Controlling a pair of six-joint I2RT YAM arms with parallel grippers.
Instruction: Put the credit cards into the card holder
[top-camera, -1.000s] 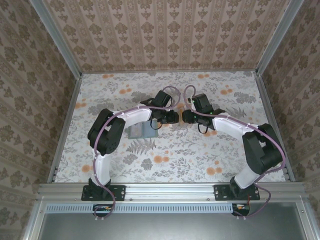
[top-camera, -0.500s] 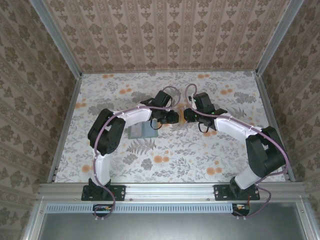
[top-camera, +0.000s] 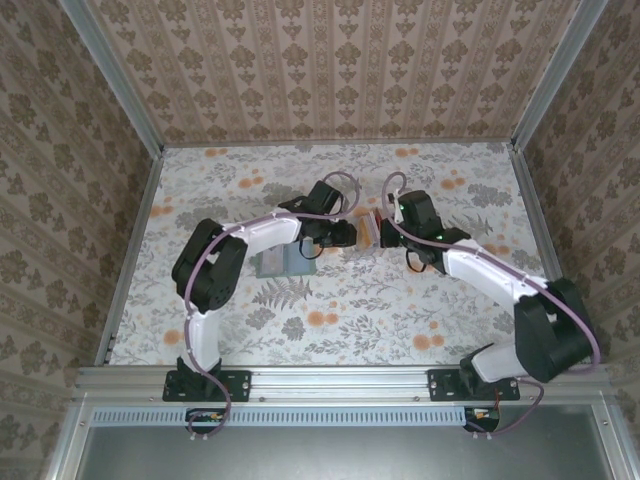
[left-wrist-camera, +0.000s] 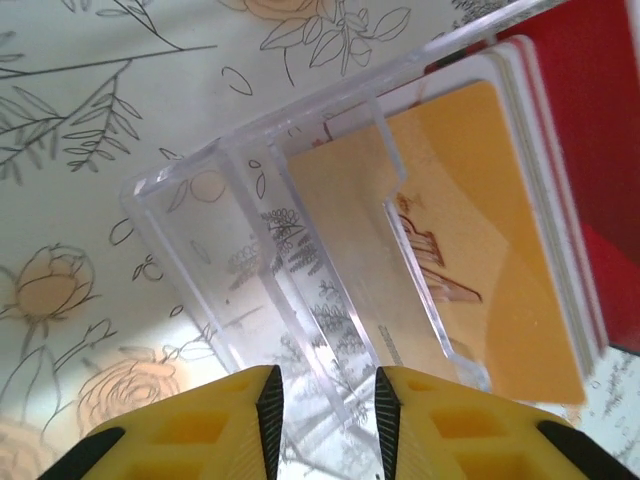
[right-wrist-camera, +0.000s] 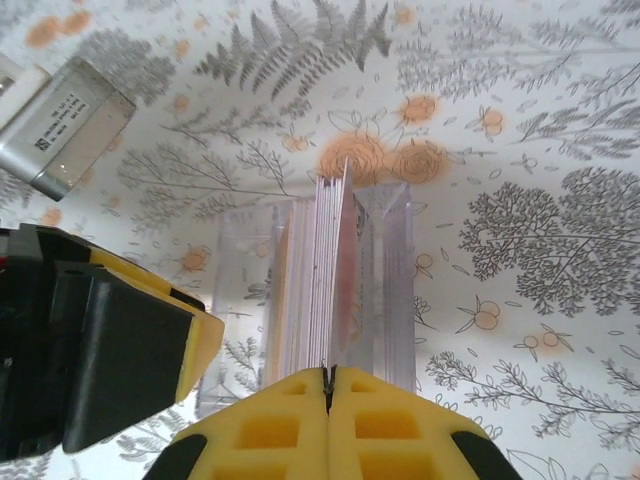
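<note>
Two arms are reaching from the near edge of the table (top-camera: 350, 320) towards one clear plastic tray (left-wrist-camera: 190, 250), and everything else is placed here against that tray.

Nearest, to the left of the tray and a little nearer than it, one card holder (top-camera: 278, 264) is lying flat on the floral tabletop. It is sitting well apart from the tray, under the left arm's forearm, and neither claw is touching it.

At the tray's left end, the left gripper (left-wrist-camera: 327, 400) is part open around the clear wall. Its two yellow fingers (left-wrist-camera: 262, 405) are standing a narrow gap apart, with the tray's edge running between them.

Inside the tray, the credit cards (left-wrist-camera: 480, 260) are standing on edge as one tight stack in one compartment. An orange-yellow card is facing the left wrist camera and red is showing behind it. Several thin edges are visible, but they are too fine to count exactly. The neighbouring compartment is showing bare plastic.

On the tray's right side, the right gripper (right-wrist-camera: 327, 385) is sitting at the edge of the stack with its two fingers pressed together. A card is nipped in the seam.

Beyond the tray, the floral tabletop is running to the patterned back wall (top-camera: 340, 70).
</note>
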